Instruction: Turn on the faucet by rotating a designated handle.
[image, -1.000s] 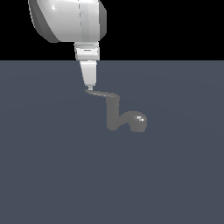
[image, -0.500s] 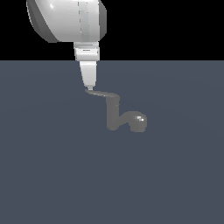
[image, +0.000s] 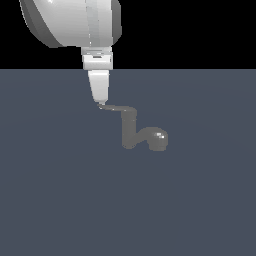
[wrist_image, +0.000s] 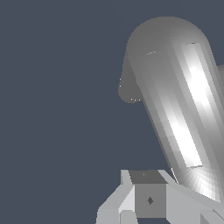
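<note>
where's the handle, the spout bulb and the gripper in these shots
handle (image: 116, 107), exterior view, middle of the thin lever blade
spout bulb (image: 159, 139), exterior view, rounded glossy end
gripper (image: 101, 103), exterior view, fingertips at the lever's outer end

The claw shows too small to tell whether its jaws are parted.

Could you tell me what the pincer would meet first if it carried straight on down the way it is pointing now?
Most likely the handle: in the exterior view the pincer points down with its tip right at the lever's outer end, seemingly touching already. Depth is unclear from this one angle; if it missed, the grey floor would come next.
</note>
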